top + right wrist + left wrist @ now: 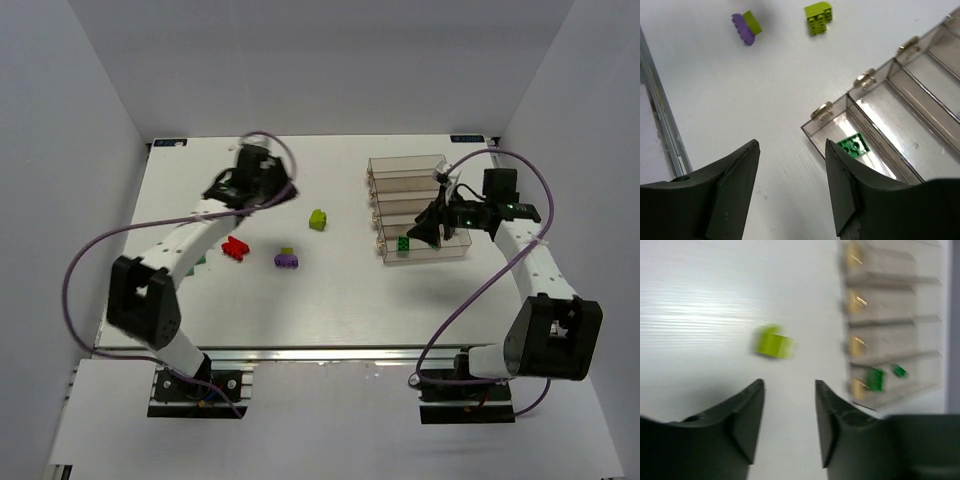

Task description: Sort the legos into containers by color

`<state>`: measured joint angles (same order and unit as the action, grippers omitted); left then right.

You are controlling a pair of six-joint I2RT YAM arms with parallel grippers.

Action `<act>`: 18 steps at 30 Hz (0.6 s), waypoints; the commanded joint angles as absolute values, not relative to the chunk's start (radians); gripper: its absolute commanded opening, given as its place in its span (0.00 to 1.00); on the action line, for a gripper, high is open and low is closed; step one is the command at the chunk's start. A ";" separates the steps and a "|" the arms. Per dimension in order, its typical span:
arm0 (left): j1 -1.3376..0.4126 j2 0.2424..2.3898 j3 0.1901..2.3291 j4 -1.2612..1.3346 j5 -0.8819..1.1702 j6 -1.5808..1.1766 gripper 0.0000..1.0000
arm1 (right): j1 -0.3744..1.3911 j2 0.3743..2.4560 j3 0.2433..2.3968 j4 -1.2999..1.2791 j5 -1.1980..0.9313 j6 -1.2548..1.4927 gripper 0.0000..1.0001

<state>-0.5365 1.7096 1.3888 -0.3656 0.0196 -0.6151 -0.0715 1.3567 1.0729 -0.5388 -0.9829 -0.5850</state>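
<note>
- The left gripper (268, 183) sits in the upper left-centre of the overhead view, up over the white table (330, 310). In its own wrist cam the left gripper (788, 385) has its jaws parted with only bare table showing between them, so it's not carrying anything.
- The right gripper (430, 228) is at the right side of the overhead view, over the lower end of the containers (408, 163). In the wrist cam the right gripper (792, 145) is spread wide too, with nothing in it.
- The containers are four clear bins joined in a row, right of centre in the overhead shot.
- A green lego (403, 244) lies in the bin closest to the bottom of the frame. The right wrist cam shows it flat on the bin floor (854, 145), just right of the gap between the fingers. The left wrist cam is blurry, but there are two green bits in that lowest bin, at the right of the frame.
- The other three bins look like they have nothing in them, though the glare makes it hard to be sure.
- The yellow-green lego (318, 219) is loose on the table near the middle of the frame, well apart from the bins.
- The purple lego (287, 260) is just below and left of that one. In the right wrist cam it has a yellow-green piece stuck on it.
- The red lego (235, 247) is further left, right beside the left arm's forearm.
- A small scrap of green (201, 260) peeks out next to that forearm. I can't tell more about it.
</note>
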 commanded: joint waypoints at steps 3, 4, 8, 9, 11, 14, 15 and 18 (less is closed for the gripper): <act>-0.242 1.438 1.151 -0.583 -0.152 -0.597 0.67 | 0.110 1.367 1.048 -0.562 -0.887 -0.669 0.55; -0.203 1.419 1.132 -0.603 -0.158 -0.595 0.69 | 0.110 1.370 1.048 -0.552 -0.865 -0.666 0.54; -0.039 1.387 1.083 -0.637 -0.153 -0.554 0.70 | 0.185 1.402 1.060 -0.526 -0.812 -0.634 0.52; -0.026 1.396 1.086 -0.638 -0.158 -0.539 0.70 | 0.187 1.410 1.066 -0.522 -0.810 -0.623 0.52; -0.012 1.448 1.113 -0.641 -0.179 -0.490 0.70 | 0.190 1.434 1.081 -0.517 -0.808 -0.601 0.52; -0.009 1.549 1.170 -0.641 -0.199 -0.433 0.70 | 0.190 1.460 1.111 -0.526 -0.801 -0.592 0.52; -0.009 1.574 1.183 -0.635 -0.196 -0.407 0.70 | 0.189 1.463 1.115 -0.529 -0.799 -0.592 0.52; -0.009 1.663 1.230 -0.606 -0.192 -0.367 0.68 | 0.189 1.462 1.117 -0.529 -0.792 -0.597 0.53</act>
<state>-0.0063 1.6173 1.1591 -0.6216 -0.1776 -0.4507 0.1902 1.4727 1.0702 -0.5446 -0.8005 -0.6044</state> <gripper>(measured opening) 0.686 0.527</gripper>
